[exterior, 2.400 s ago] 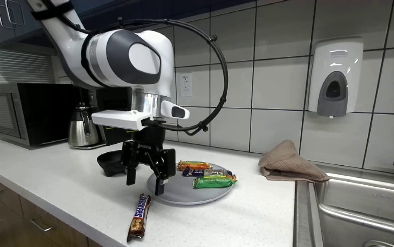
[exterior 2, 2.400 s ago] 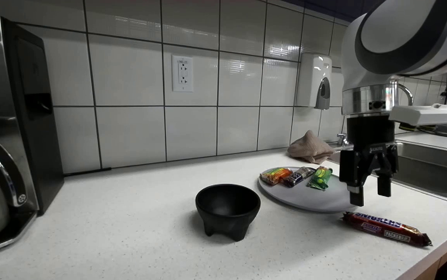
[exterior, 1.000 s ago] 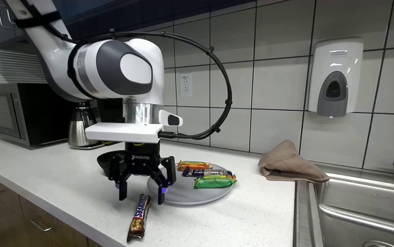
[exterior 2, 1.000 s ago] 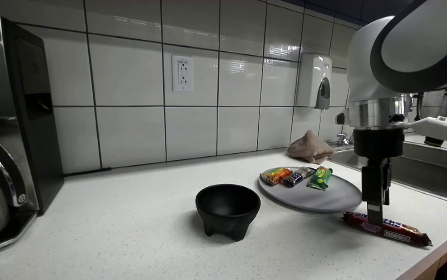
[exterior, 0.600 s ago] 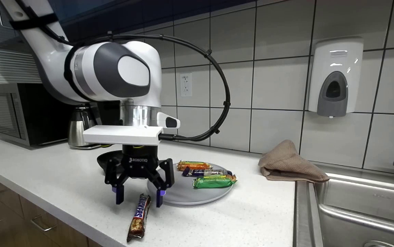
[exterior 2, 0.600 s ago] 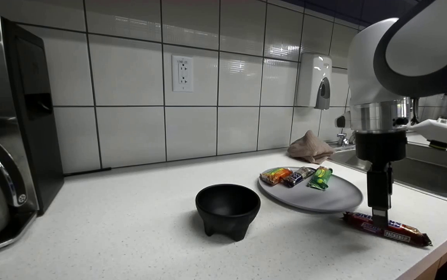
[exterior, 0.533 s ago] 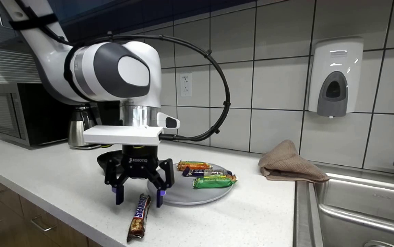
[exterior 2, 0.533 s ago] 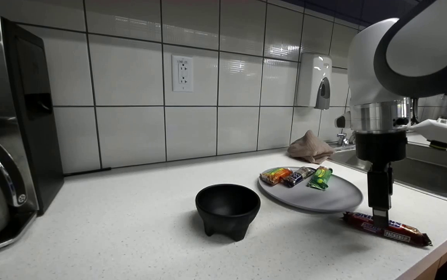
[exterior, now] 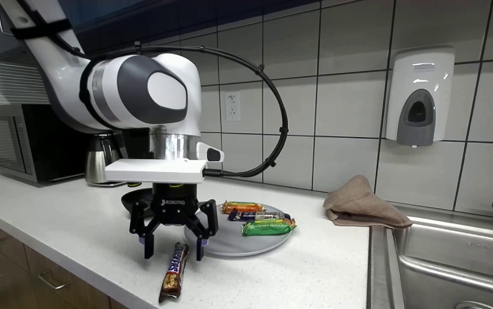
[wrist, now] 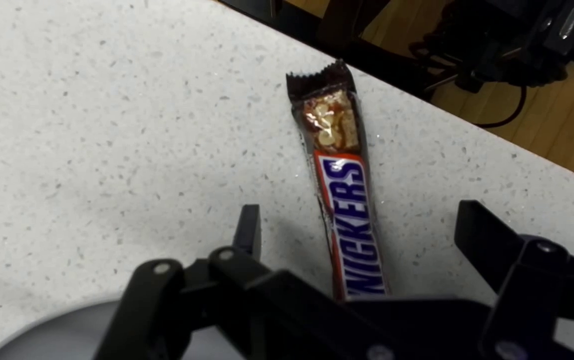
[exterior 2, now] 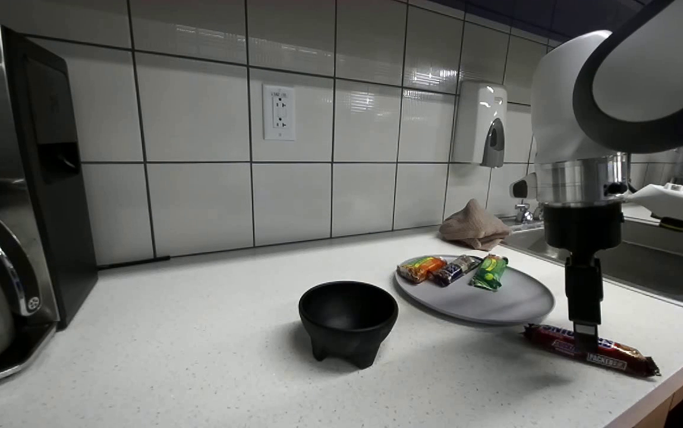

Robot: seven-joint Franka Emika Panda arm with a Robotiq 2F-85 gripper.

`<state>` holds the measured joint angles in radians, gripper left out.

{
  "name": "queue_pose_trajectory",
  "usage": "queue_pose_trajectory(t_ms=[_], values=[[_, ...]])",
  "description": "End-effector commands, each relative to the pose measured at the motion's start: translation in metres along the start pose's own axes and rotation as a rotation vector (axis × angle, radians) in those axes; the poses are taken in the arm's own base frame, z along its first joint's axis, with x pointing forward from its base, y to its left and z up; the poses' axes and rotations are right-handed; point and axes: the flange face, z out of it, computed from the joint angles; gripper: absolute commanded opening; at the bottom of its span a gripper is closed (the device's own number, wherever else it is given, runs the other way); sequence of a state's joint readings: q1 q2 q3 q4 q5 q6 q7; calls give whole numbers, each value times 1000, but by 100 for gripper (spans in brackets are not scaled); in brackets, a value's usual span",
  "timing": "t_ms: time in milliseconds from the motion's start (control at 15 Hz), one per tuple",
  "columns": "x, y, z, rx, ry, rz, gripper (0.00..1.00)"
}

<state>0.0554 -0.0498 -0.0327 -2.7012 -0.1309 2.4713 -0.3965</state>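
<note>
A Snickers bar (exterior: pixel 172 279) in a dark wrapper lies on the white counter. My gripper (exterior: pixel 174 257) points straight down above it, jaws wide apart with nothing held. In the wrist view the Snickers bar (wrist: pixel 346 200) runs between the spread fingers (wrist: pixel 249 227), touching neither; the gripper's body hides its lower end. In an exterior view the near fingertip (exterior 2: pixel 585 342) overlaps the Snickers bar (exterior 2: pixel 629 359). Close by, a grey plate (exterior: pixel 237 249) carries an orange-wrapped bar (exterior: pixel 243 207), a dark blue one (exterior: pixel 252 216) and a green one (exterior: pixel 267 227).
A black footed bowl (exterior 2: pixel 347 315) stands on the counter, partly behind the gripper in an exterior view. Beyond the plate are a brown cloth (exterior: pixel 360 206) and a steel sink (exterior: pixel 461 257). A steel carafe (exterior: pixel 100 161) and microwave (exterior: pixel 27 141) stand behind the arm. The counter's edge (wrist: pixel 466 130) runs near the bar.
My gripper has turned about its vertical axis and come down over the Snickers bar, its fingers now to either side. Over the last half second it has sunk only slightly. The bars stay put.
</note>
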Motion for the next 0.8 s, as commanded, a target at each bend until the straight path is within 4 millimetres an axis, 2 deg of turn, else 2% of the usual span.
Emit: queue_pose_trajectory(t_ms=[0, 733], values=[[-3, -1, 1, -13, 9, -35, 100], [-6, -5, 9, -11, 7, -41, 100]])
